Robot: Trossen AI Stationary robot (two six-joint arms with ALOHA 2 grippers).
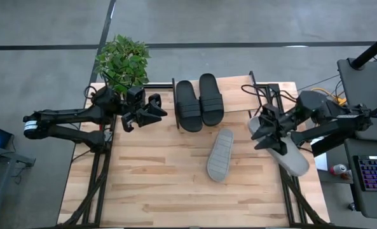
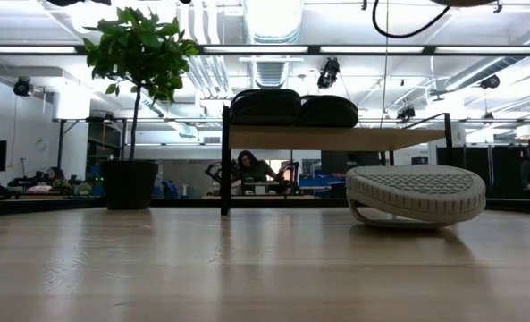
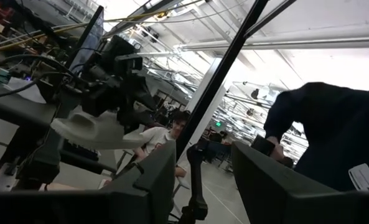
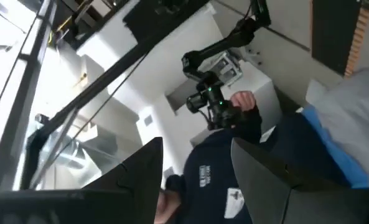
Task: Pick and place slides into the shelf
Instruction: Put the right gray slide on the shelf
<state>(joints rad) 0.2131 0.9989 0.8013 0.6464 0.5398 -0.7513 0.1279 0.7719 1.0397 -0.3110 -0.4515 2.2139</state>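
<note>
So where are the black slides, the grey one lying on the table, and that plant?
black slides [image 1: 199, 102]: high view, between the pair's straps, on the shelf top.
grey slide [image 1: 220, 155]: high view, middle of its upturned sole.
potted plant [image 1: 121, 62]: high view, its leaves.

Left gripper [image 3: 203, 177] fingers parted; beyond, right gripper [image 3: 112, 93] above pale slide [image 3: 94, 130]; person [image 3: 175, 134] seated far off.

Even, bright overhead light falls on the bench [image 1: 156, 184] with only soft shadows. In the low view, ceiling lamps [image 2: 273, 18] glare white and the near wood is blurred. Both wrist views are tilted, washed out against bright ceilings.
</note>
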